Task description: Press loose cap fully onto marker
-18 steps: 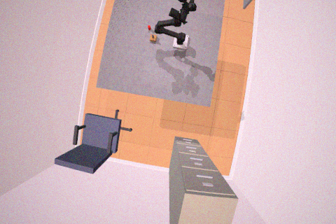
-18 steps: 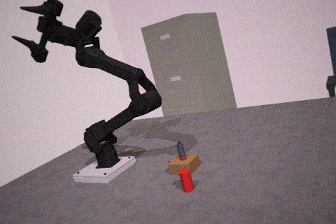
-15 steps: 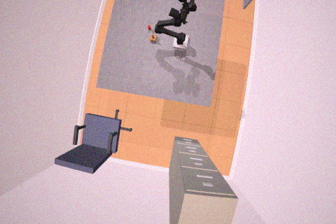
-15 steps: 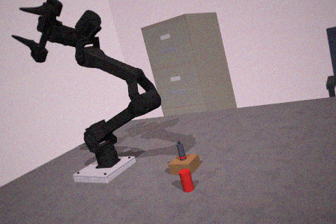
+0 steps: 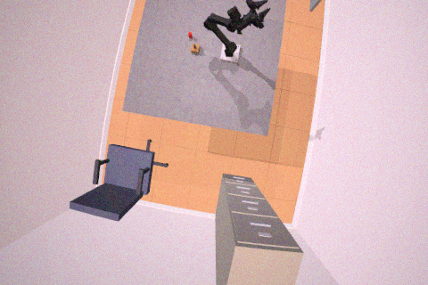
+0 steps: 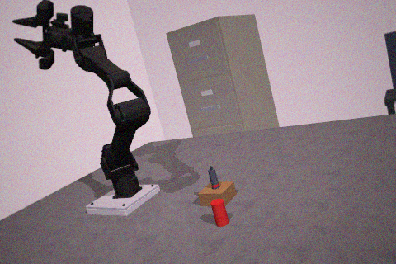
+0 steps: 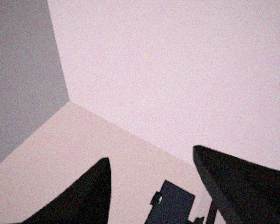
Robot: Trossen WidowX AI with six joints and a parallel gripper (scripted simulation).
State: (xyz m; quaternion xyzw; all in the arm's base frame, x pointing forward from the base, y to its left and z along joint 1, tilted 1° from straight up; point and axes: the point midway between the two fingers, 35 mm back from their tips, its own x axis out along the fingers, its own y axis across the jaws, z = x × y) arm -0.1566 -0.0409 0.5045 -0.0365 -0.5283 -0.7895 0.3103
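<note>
The holder block (image 5: pixel 196 51) (image 6: pixel 210 199) is a small orange-brown block on the grey table. The dark marker (image 6: pixel 213 176) stands upright in it, tip up, with a red band at its base. The red cap (image 5: pixel 190 35) (image 6: pixel 219 213) stands upright and loose on the table, near the block and apart from it. My gripper (image 5: pixel 268 4) (image 6: pixel 14 30) (image 7: pixel 152 158) is part open and empty. It is raised high, on the far side of the arm's base from the block, pointing away from marker and cap. Neither shows in the wrist view.
The arm's white base plate (image 5: pixel 224 56) (image 6: pixel 108 209) is bolted to the grey table (image 5: pixel 169 89) (image 6: pixel 313 198) beside the block. A filing cabinet (image 5: pixel 263 227) (image 6: pixel 252 70) and a chair (image 5: pixel 129 166) stand beyond the table. The wrist view shows walls and a dark panel (image 7: pixel 173 202).
</note>
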